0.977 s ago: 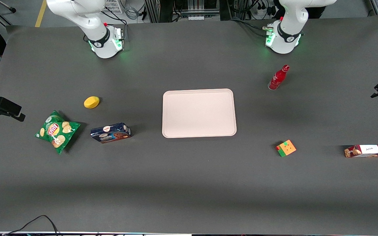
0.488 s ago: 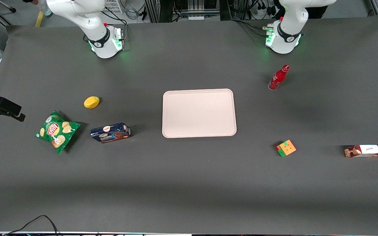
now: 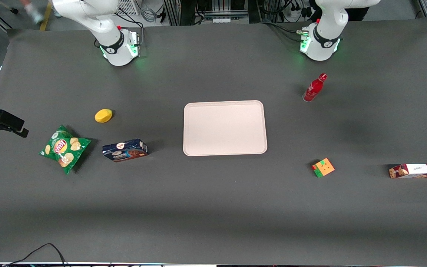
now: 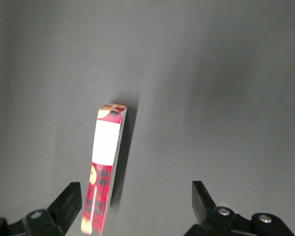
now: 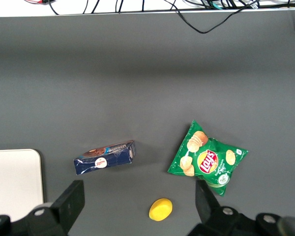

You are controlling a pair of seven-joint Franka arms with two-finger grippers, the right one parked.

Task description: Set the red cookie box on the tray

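Hovering open pincer, grey table

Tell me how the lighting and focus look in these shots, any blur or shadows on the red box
Front view: even light, sharp; a broad soft shadow band lies across the table nearest the camera, and the red box is cut by the frame edge. Left wrist view: the box looks soft, its white label washed out, with a dark shadow along one side; the open gripper hangs above it.
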